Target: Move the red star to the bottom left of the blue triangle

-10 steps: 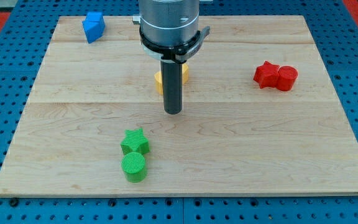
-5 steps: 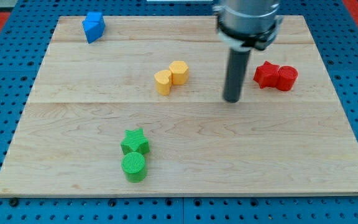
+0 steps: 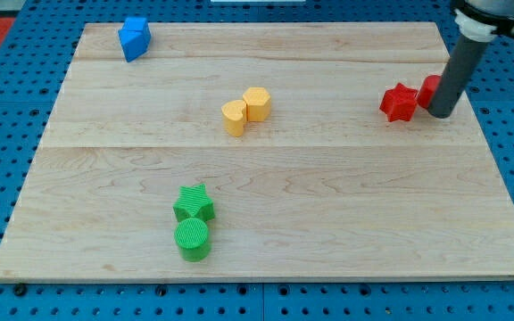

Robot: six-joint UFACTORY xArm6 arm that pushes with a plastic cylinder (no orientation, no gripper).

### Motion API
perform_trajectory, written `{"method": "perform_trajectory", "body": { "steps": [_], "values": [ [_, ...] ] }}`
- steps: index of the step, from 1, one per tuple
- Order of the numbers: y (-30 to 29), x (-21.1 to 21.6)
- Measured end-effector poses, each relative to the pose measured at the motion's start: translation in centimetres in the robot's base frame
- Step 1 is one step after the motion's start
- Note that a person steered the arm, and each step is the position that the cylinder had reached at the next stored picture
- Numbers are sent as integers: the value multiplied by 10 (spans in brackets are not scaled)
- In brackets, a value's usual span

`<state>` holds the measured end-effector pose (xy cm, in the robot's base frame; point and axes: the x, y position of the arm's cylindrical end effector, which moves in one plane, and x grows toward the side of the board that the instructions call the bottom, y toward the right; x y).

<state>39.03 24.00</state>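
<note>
The red star (image 3: 399,102) lies at the board's right side. A second red block (image 3: 429,89) sits just behind it to the right, mostly hidden by my rod. My tip (image 3: 441,114) rests on the board right beside the red star, on its right, in front of the other red block. The blue triangle (image 3: 134,37) sits near the board's top left corner, far from the star.
Two yellow blocks (image 3: 246,110) sit touching near the board's middle. A green star (image 3: 193,204) and a green cylinder (image 3: 192,239) sit together at the lower left. The wooden board (image 3: 266,259) lies on a blue pegboard table.
My tip has swept from the board's middle to the far right. The two red blocks have shifted right and slightly up, and the star now sits apart to the left.
</note>
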Motion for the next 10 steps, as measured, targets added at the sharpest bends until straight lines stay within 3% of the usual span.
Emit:
{"method": "perform_trajectory", "body": {
  "steps": [1, 2, 3, 4, 5, 6, 7, 8, 9, 10],
  "values": [
    [28, 27],
    [77, -19],
    [30, -24],
    [36, -8],
    [-2, -4],
    [-66, -45],
    [-157, -49],
    [-89, -51],
    [-113, -18],
    [-179, -25]
  ]
}}
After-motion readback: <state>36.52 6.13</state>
